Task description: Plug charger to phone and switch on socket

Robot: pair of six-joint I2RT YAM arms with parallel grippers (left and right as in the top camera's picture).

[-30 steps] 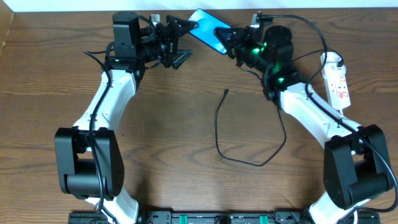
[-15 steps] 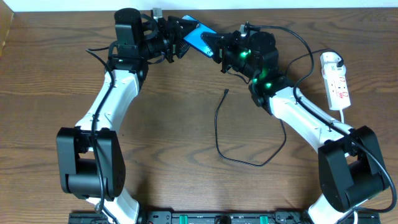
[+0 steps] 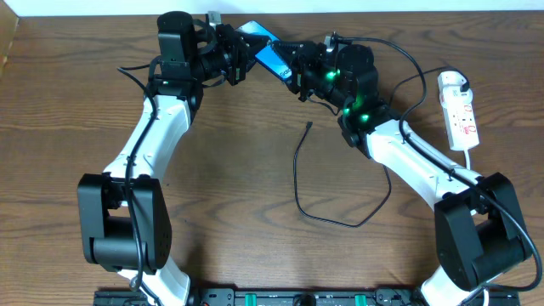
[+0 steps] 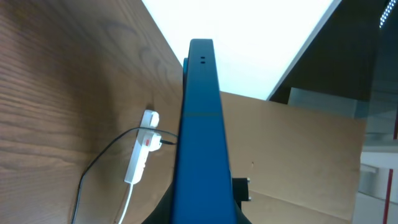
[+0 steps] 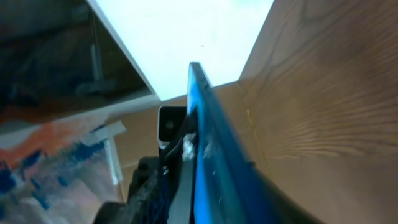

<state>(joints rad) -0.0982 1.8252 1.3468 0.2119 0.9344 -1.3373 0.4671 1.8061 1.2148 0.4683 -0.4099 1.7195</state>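
Observation:
The phone, its screen bright blue, is held up off the table at the back between both grippers. My left gripper is shut on its left end; in the left wrist view the phone rises edge-on from between the dark fingers. My right gripper is around the other end, open, with a gap between its left finger and the phone. The charger lies loose mid-table, its connector tip pointing to the back. The socket lies at the far right.
The charger's cable loops toward the front and passes under the right arm. The socket and its white cord show in the left wrist view. A white wall stands behind the table's back edge, and cardboard at the table's sides.
The right arm carried the phone left toward the left gripper. The left gripper closed on the phone. The right jaws have parted from the phone.

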